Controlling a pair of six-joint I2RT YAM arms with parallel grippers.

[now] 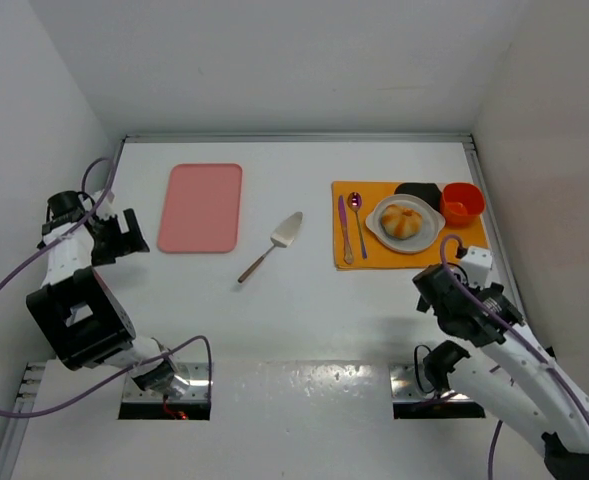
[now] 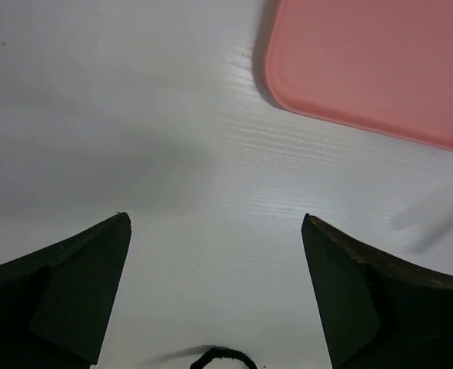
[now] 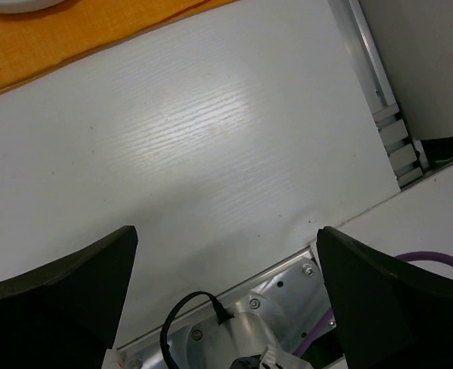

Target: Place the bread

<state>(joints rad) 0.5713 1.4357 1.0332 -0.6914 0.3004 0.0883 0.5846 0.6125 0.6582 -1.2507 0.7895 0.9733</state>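
Observation:
The bread (image 1: 403,220), a small round golden bun, lies on a white plate (image 1: 378,222) on the orange placemat (image 1: 462,234) at the right. My right gripper (image 1: 437,287) is open and empty, hanging over bare table just in front of the placemat. In the right wrist view its jaws (image 3: 226,231) stand wide apart, with the placemat (image 3: 49,46) and a sliver of the plate (image 3: 11,4) at the top left. My left gripper (image 1: 131,233) is open and empty at the far left, beside the pink tray (image 1: 201,207). The left wrist view shows its spread jaws (image 2: 216,219) and the tray's corner (image 2: 372,69).
A cake server (image 1: 271,246) lies mid-table. A pink knife (image 1: 344,228) and a purple spoon (image 1: 357,222) lie on the placemat's left part. A red cup (image 1: 462,203) and a black object (image 1: 418,191) stand behind the plate. White walls enclose the table.

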